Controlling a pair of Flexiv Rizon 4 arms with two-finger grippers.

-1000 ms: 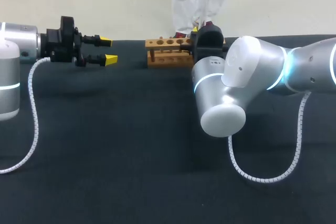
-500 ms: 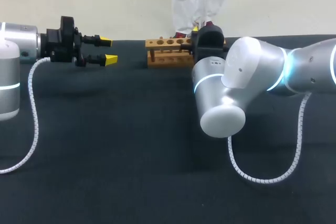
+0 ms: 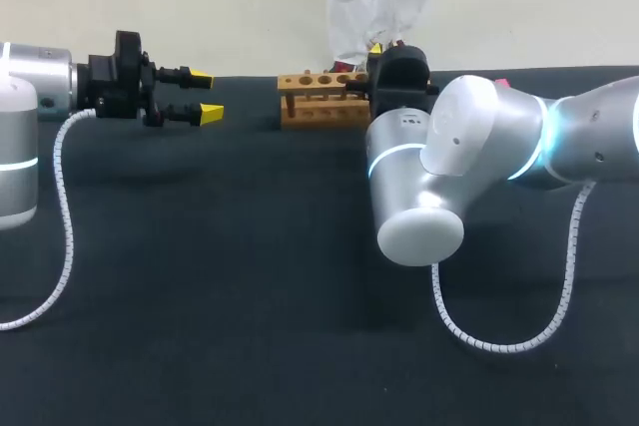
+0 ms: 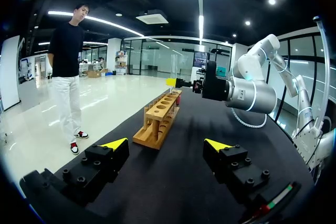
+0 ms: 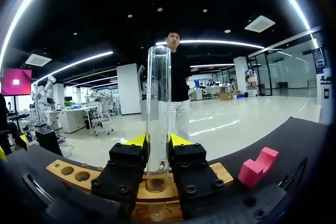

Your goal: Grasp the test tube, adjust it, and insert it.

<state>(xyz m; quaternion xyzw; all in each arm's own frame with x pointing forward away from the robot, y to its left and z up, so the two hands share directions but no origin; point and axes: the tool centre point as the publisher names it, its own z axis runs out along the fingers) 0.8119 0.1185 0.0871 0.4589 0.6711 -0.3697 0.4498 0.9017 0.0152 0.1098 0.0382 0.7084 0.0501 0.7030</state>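
Right gripper [image 5: 157, 156]: clamped on the test tube [image 5: 158, 114], one finger on each side of the lower part of the glass. The tube is clear, stands upright, and most of its length rises above the fingers. Its lower end sits at the top board of the wooden rack [image 5: 73, 174], near one end. Cannot tell whether it has entered a hole.

Rack [image 3: 321, 97] stands at the far edge of the dark bench [image 3: 250, 276], a row of round holes along its top.

Left gripper [image 4: 166, 144]: fingers wide apart, holding nothing, above the bench and well apart from the rack, pointing towards it.

Pink block [image 5: 257, 167] lies on the bench near the rack's end.
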